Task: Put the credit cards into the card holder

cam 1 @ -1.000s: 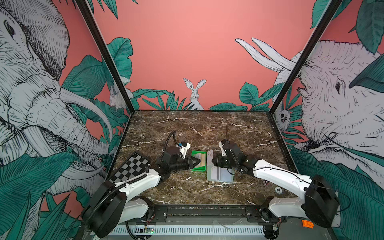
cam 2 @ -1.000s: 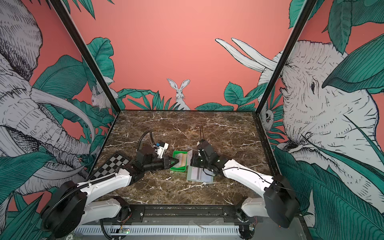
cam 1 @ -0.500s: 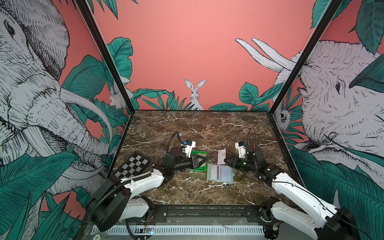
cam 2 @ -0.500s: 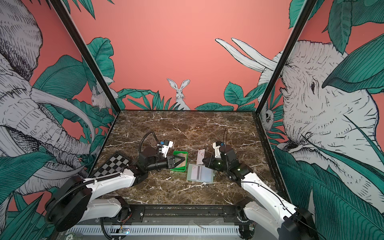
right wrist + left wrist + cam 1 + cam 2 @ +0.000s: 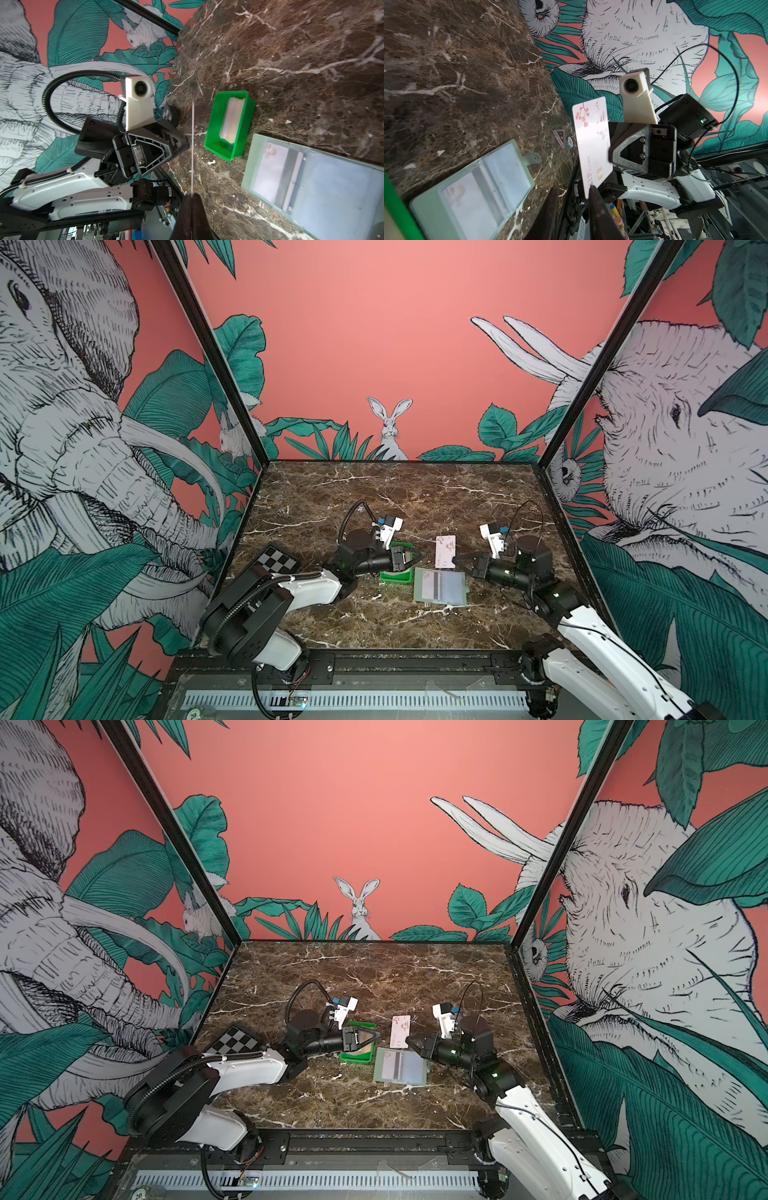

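1. Rightward and back has gone the right hand (image 5: 455, 560) since a second ago, off the card holder (image 5: 440, 587) it then hung over; it now stands clear with one credit card (image 5: 445, 551) raised upright.
2. That hand is clamped tight on the card, pinching one long edge toward its lower end; its own wrist camera sees the card only as a thin line rising from the closed tips.
3. Across from it, the left hand (image 5: 413, 559) has its fingers slightly parted and empty; directly beneath sits the green tray (image 5: 392, 578) with the remaining cards (image 5: 232, 118).
4. Between the two hands, just below the right one's tips, the card holder lies flat and open on the worktop (image 5: 374, 626); one sleeve already shows a card with a dark stripe (image 5: 278, 176).
5. Judging by looks, the card is light, stiff and glossy, so it may pivot in so small a pinch; gripping the trailing edge leaves the leading edge free; the sleeves look soft and their mouths may need holding open.
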`<state>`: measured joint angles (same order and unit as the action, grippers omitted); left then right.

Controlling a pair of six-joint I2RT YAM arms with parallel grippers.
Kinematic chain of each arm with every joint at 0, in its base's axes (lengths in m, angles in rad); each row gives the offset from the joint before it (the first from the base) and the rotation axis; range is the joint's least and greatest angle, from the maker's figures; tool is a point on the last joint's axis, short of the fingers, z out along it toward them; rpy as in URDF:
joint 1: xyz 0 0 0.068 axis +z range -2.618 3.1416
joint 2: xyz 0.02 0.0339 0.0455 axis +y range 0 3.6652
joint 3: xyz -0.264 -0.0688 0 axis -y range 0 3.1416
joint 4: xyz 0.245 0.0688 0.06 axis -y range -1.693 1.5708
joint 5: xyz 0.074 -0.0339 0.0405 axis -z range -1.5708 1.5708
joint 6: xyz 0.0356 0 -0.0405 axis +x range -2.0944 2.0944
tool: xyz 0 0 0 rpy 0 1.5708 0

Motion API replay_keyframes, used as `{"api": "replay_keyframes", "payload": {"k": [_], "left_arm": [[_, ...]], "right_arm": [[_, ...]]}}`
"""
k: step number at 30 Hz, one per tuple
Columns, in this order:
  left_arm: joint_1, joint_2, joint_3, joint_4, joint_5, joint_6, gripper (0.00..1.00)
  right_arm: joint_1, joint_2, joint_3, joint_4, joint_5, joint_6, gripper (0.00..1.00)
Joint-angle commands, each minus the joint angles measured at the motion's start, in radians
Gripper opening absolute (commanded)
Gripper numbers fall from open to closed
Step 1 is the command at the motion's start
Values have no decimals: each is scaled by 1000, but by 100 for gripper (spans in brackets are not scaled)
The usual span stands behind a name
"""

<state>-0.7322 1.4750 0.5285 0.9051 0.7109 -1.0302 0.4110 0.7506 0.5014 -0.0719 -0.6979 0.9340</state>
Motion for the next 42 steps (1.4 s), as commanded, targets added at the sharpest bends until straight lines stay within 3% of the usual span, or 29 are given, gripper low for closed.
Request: {"api": "replay_keyframes", "payload": {"k": [1,20,30,40,42], "left_arm": [[-9,11,31,136,69,-66,26],[-19,19,56,165,101,-152,25],[-23,24,68,129,102,-153,13],[-24,31,79,107,97,-142,0],[-24,27,77,73,82,-119,0]], "right_arm": [[-4,-6,-20,128,-77,52,0],[-3,29,-55,262,-140,108,0],[-3,41,-61,249,-117,93,0],[-3,37,-43,128,-77,17,0],[-2,33,-38,78,-48,-4,7]]}}
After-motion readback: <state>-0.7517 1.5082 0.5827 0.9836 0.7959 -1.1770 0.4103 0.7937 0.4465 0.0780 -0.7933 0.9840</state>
